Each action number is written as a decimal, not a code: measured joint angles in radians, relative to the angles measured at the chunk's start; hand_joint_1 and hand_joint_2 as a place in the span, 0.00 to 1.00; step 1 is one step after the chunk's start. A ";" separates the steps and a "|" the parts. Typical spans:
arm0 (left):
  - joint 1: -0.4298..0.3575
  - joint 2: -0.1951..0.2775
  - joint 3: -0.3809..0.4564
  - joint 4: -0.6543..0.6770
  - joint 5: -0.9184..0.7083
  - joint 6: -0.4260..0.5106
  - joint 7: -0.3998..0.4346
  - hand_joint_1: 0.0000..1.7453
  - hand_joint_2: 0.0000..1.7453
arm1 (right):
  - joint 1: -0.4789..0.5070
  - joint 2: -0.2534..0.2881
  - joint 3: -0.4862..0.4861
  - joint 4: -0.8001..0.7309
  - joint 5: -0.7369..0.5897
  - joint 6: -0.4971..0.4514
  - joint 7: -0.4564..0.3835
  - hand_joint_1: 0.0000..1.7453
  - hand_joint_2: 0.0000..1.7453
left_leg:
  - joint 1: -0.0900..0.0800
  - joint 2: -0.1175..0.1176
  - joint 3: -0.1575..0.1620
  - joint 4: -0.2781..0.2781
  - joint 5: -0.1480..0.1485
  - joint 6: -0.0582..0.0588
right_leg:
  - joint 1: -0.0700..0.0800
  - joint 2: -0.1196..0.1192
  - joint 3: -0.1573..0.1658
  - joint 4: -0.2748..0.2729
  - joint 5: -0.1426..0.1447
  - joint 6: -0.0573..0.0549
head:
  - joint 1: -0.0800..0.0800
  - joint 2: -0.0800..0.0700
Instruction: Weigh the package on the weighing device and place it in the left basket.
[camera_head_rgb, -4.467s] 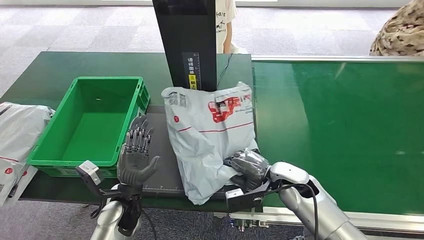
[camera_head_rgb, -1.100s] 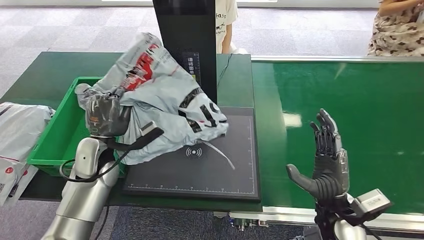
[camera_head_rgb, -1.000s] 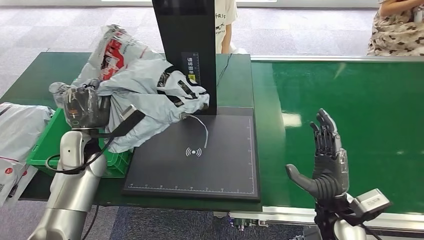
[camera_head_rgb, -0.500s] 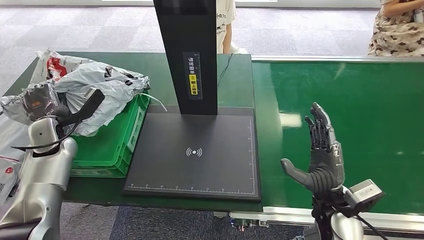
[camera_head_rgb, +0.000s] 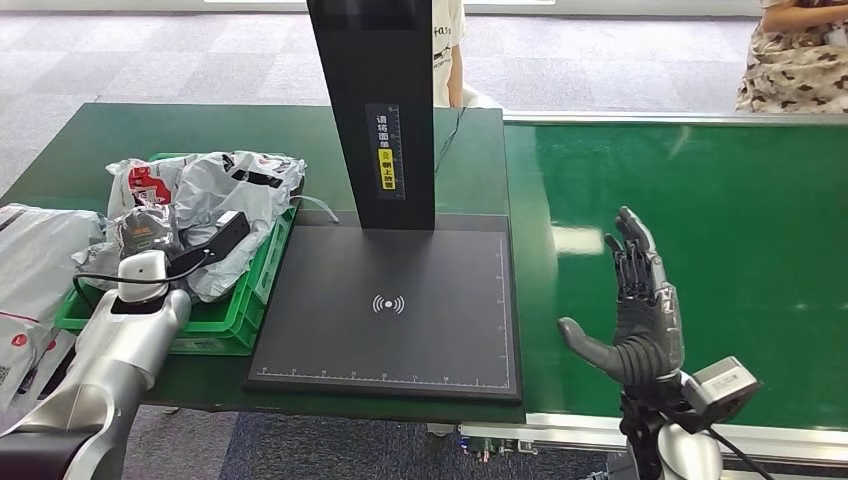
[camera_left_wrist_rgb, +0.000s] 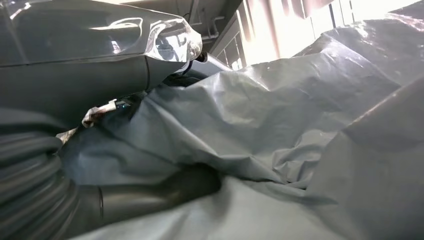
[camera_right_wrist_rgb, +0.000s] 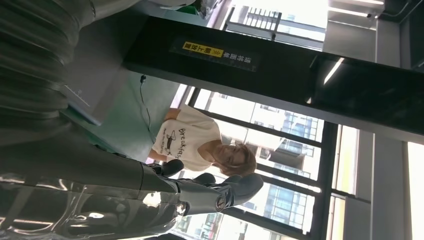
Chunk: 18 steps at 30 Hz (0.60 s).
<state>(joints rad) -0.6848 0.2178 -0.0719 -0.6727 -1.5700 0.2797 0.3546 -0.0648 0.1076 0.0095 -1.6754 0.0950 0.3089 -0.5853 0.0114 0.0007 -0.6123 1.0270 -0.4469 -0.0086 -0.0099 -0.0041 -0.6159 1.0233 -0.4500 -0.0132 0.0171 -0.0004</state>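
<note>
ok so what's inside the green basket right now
The grey package lies in the green basket, with the left hand open at it. The package covers the basket floor, so anything beneath is hidden.

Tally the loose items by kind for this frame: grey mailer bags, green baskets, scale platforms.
Grey mailer bags: 3, the package in the basket, and two more bags left of it
Green baskets: 1
Scale platforms: 1
Total: 5
</note>
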 joint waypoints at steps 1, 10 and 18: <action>-0.001 0.000 -0.002 0.003 0.001 0.008 -0.005 0.00 1.00 | 0.000 0.000 0.000 0.000 0.000 -0.002 -0.001 0.00 1.00 | 0.000 0.000 0.000 0.000 0.000 0.000 | 0.000 0.000 0.000 0.000 0.000 0.000 | 0.000 0.000; 0.041 -0.051 0.064 -0.120 0.229 0.303 -0.241 0.00 0.75 | 0.024 0.000 0.000 -0.004 -0.001 -0.024 -0.004 0.00 1.00 | 0.000 0.000 0.000 0.000 0.000 0.000 | 0.000 0.000 0.000 0.000 0.000 0.000 | 0.000 0.000; 0.191 -0.109 0.102 -0.442 0.476 0.399 -0.440 0.00 0.00 | 0.038 0.000 -0.001 -0.012 0.000 -0.045 -0.008 0.00 1.00 | 0.000 0.000 0.000 0.000 -0.001 0.000 | 0.000 0.001 -0.001 -0.001 0.000 0.000 | 0.000 0.000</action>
<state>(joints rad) -0.4938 0.1088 0.0300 -1.1152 -1.0935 0.6787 -0.0857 -0.0266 0.1076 0.0088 -1.6871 0.0946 0.2637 -0.5932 0.0112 0.0009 -0.6125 1.0271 -0.4480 -0.0091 -0.0103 -0.0032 -0.6164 1.0226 -0.4503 -0.0131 0.0171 -0.0003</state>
